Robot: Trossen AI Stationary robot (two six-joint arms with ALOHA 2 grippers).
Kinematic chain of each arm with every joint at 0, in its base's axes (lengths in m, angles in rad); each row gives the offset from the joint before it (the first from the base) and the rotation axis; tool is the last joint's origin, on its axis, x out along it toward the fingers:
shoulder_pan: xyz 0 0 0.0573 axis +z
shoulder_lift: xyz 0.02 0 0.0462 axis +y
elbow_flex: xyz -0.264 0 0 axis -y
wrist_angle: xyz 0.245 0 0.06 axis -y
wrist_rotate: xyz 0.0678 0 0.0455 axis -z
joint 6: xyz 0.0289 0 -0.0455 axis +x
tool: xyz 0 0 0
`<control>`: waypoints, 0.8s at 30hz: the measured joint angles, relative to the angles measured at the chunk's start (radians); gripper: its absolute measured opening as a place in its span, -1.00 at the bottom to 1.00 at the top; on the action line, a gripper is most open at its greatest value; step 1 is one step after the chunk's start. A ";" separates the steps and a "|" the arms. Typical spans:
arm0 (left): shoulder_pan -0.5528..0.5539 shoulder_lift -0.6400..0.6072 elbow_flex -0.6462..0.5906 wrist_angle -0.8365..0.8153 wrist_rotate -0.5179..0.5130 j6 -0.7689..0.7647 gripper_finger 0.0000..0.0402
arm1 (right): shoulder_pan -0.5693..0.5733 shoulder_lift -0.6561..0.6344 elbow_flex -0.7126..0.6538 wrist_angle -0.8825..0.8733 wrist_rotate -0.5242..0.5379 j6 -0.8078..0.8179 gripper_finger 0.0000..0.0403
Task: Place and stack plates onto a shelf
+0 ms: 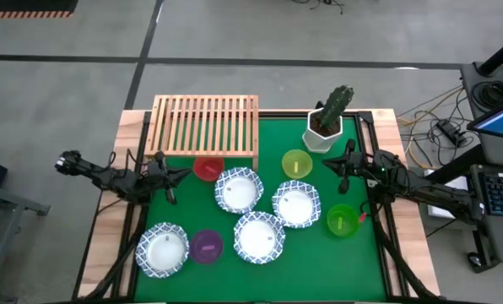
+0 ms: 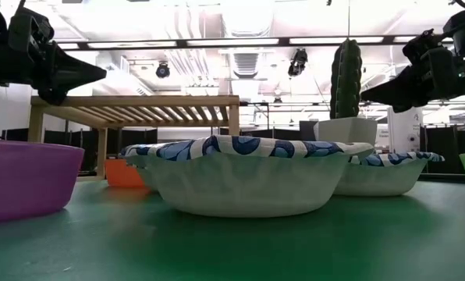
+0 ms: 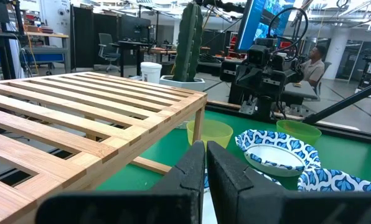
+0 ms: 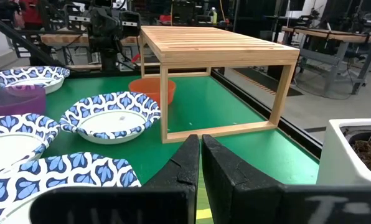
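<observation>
Plates sit on the green table (image 1: 365, 253) in front of the empty wooden shelf (image 1: 205, 122), none stacked on it: four blue-rimmed plates, the nearest to the shelf (image 1: 238, 189) just before its front edge, two more (image 1: 295, 205) (image 1: 259, 237) farther out and one (image 1: 163, 250) well off beside the purple dish (image 1: 206, 246). A red dish (image 1: 208, 168) touches the shelf's front edge, the yellow-green dish (image 1: 297, 164) lies just beside the shelf near the cactus pot (image 1: 323, 128), and the green dish (image 1: 343, 220) lies farthest from it. Left gripper (image 1: 181, 173) hovers beside the red dish and right gripper (image 1: 326, 165) beside the yellow-green dish, each with fingers pressed nearly together and holding nothing.
</observation>
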 joint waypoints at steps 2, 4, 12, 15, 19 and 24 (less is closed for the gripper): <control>0.000 0.000 0.000 0.000 0.000 0.000 -1.00 | 0.000 0.000 0.000 0.000 0.000 -0.001 -0.96; 0.000 0.000 0.000 0.000 0.000 0.000 -1.00 | 0.000 0.000 0.000 0.000 0.000 -0.001 -0.96; 0.000 0.000 0.000 0.000 0.000 0.000 -1.00 | 0.000 0.000 0.000 0.000 0.000 -0.001 -0.96; 0.000 0.000 0.000 0.000 0.000 0.000 -1.00 | 0.000 0.000 0.000 0.000 0.000 -0.001 -0.96; 0.000 0.000 0.000 0.000 0.000 0.000 -1.00 | 0.000 0.000 0.000 0.001 0.001 -0.130 -0.96; 0.000 0.000 0.000 0.000 0.000 0.000 -1.00 | 0.000 0.000 0.000 -0.003 -0.009 -0.087 -0.96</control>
